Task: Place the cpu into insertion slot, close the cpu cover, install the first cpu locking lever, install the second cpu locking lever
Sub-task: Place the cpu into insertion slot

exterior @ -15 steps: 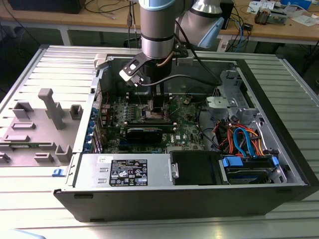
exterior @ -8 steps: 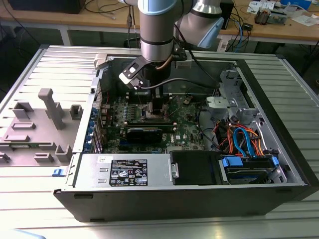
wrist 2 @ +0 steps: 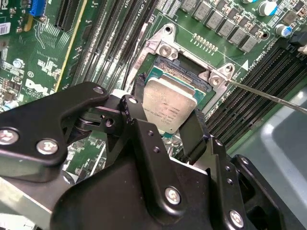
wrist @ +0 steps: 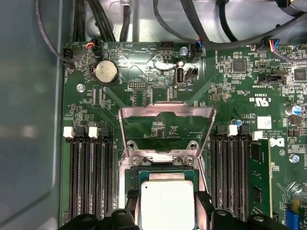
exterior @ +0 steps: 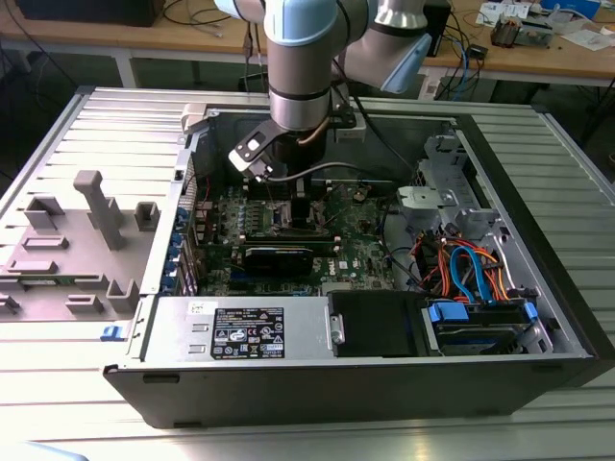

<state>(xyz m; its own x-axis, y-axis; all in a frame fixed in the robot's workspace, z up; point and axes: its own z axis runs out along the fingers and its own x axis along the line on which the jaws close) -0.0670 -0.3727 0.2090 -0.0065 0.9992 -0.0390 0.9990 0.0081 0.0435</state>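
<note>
We see the end effector (exterior: pixel 300 206) low inside the computer case (exterior: pixel 384 389), upper centre of the exterior view. Its fingers (wrist: pixel 201 203) are clamped on the cpu (wrist: pixel 165 199), one on each side. The cpu sits over the insertion slot (wrist 2: pixel 172 73); we can't tell if it's fully seated. The cpu cover (wrist: pixel 165 110) is flipped open off the slot.

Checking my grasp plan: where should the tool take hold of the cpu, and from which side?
By two opposite side edges, from straight above. The cpu is a thin flat square lying face up over the insertion slot, so only its edges offer grip; the tool clasps it that way.
</note>
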